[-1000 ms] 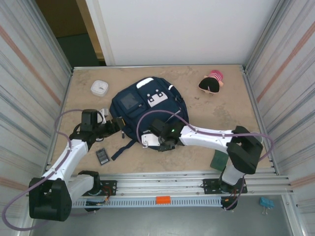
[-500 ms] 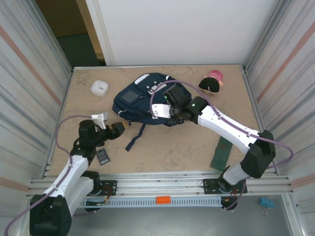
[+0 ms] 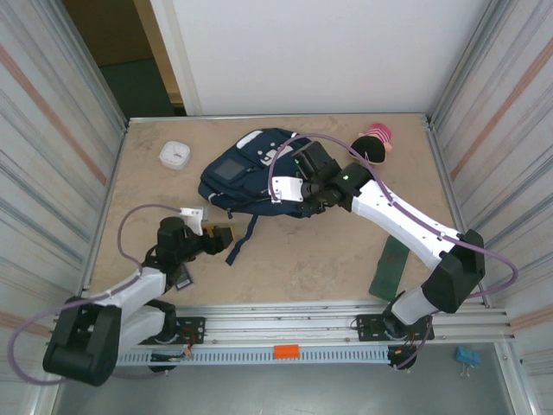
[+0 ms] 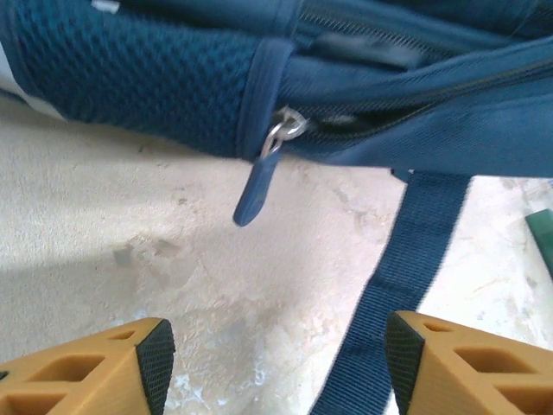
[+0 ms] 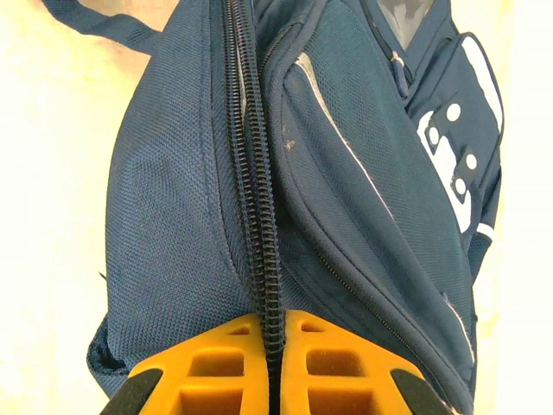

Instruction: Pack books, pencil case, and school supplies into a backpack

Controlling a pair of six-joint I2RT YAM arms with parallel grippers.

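The chief risk is the backpack (image 3: pixel 249 180) slipping or dragging. The right jaws are pressed together on a thin fold along its zip (image 5: pixel 259 190), at the bag's 5 o'clock edge in the top view. So narrow a pinch on limp cloth may let go, or the light bag may slide over the bench (image 3: pixel 328 251), once the zip is tugged. A second risk is a wrong catch: the left jaws stand spread and empty, low over the bench at the bag's 7 o'clock, and the strap (image 4: pixel 393 285) passes just beside one of them, so closing too soon would likely grab webbing, not the pull (image 4: pixel 257 186). That pull dangles at 12 o'clock from the gap, clear of both jaws, small and free to swing. The zip looks closed, so nothing seems packed; the green book (image 3: pixel 389 270) lies well apart at the bench's 4 o'clock
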